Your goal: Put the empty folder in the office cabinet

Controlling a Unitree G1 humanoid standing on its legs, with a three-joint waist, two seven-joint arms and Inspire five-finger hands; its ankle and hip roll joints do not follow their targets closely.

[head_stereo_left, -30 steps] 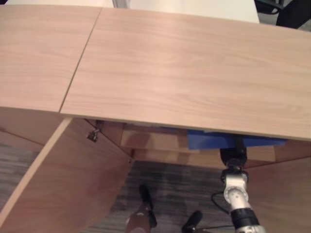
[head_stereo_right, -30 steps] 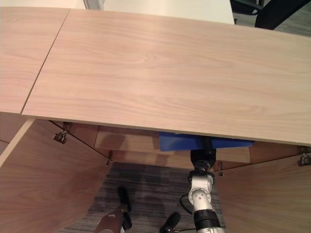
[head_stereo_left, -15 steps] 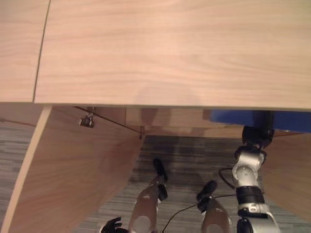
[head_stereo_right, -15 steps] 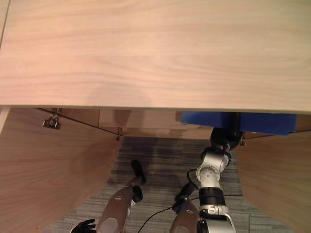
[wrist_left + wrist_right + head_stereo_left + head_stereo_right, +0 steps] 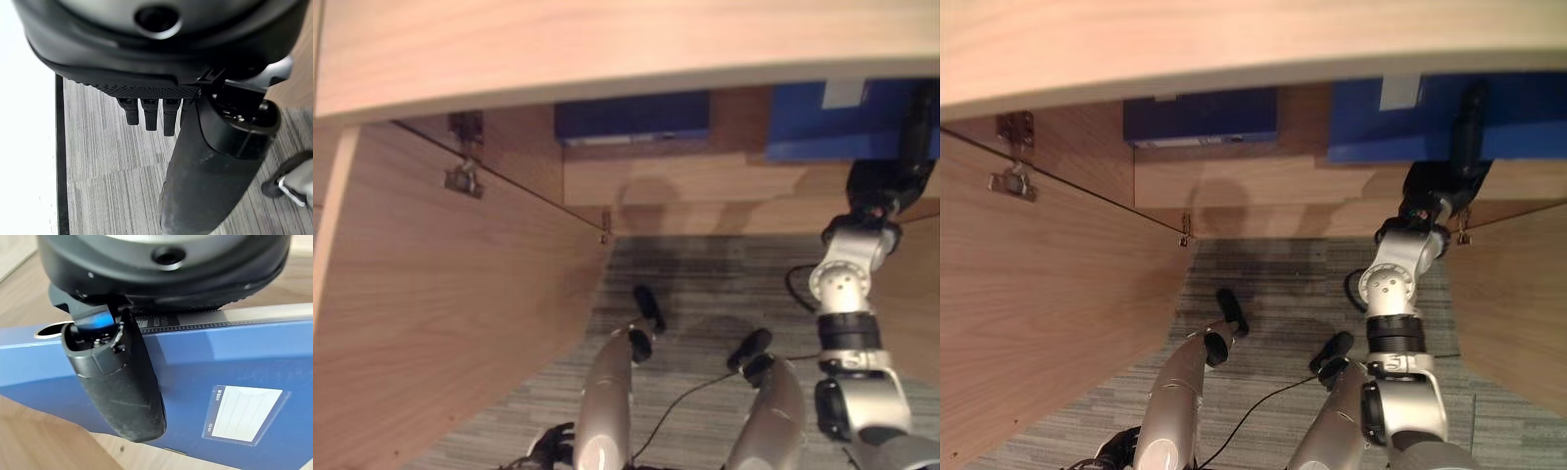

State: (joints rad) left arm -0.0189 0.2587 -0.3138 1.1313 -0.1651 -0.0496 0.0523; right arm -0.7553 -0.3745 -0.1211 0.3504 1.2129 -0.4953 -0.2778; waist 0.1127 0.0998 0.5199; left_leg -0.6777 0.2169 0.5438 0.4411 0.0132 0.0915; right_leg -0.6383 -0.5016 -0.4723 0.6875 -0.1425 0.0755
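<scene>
The robot looks down past the edge of a wooden tabletop [image 5: 607, 49] into an open office cabinet [image 5: 1263, 186] beneath it. Both cabinet doors stand swung wide, the left door [image 5: 431, 313] to one side and the right door [image 5: 1518, 313] to the other, leaving the shelf opening clear for the arm.

The right hand [image 5: 117, 382] reaches forward into the cabinet and grips the blue folder [image 5: 234, 362]. In the right wrist view the thumb presses flat on the folder's broad face while the fingers are hidden behind it, so the folder is pinched by its edge. A white label pocket [image 5: 242, 413] sits on the face just beyond the thumb, and a metal finger ring shows near the thumb's base. The folder lies flat over the wooden shelf [image 5: 39, 440], which suggests it is being slid in or set down on its side rather than stood upright.

Further along the shelf, well to the left of the right hand, a second, darker blue folder [image 5: 1200, 116] already rests inside the cabinet.

The left hand [image 5: 146, 115] hangs low beside the robot, above the grey carpet floor [image 5: 112, 161]. Its fingers point down, relaxed and straight, holding nothing; it appears idle, kept clear of the work.

The task looks nearly finished: the folder is inside the cabinet, not yet released.
</scene>
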